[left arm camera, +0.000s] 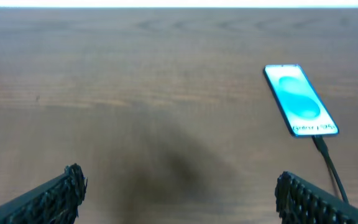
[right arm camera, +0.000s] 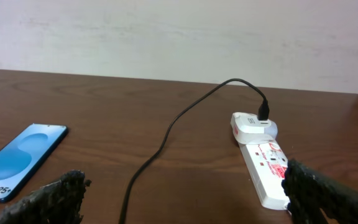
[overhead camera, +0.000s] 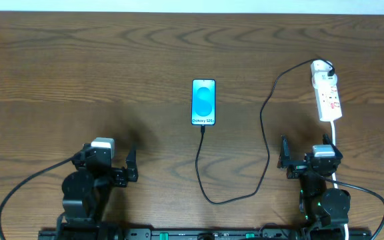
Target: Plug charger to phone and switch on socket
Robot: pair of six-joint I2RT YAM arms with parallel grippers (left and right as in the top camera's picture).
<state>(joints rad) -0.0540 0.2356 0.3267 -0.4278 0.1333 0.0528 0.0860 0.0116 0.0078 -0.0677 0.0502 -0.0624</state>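
Two end effectors, left (left arm camera: 179, 186) and right (right arm camera: 185, 180), both spread wide, empty. Phone (overhead camera: 203, 102) mid-counter (overhead camera: 79, 67), charger (overhead camera: 264, 133) seemingly seated at its lower end. Socket (overhead camera: 328, 97) far right: press its switch squarely with one right fingertip

Overhead first: the socket (overhead camera: 327, 93) lies at two o'clock, but its switches are too small to tell on from off, and the red markings can't be read. Its white cord (overhead camera: 333, 133) heads toward five o'clock and is hidden under the right gripper (overhead camera: 311, 157).

The charger (overhead camera: 266, 133) meets the phone (overhead camera: 203, 102) at its six o'clock edge, too small to judge how deep the plug sits.

Left wrist view: the phone's text is a blur, and the cable is lost behind the left gripper (left arm camera: 179, 180), behind its finger (left arm camera: 309, 202) at five o'clock.

Right wrist view: the phone is cut off at eight o'clock with only part of its text showing. The socket's near end is mostly in view, beside a finger (right arm camera: 328, 199) at four o'clock. The cable runs off the bottom edge at seven o'clock.
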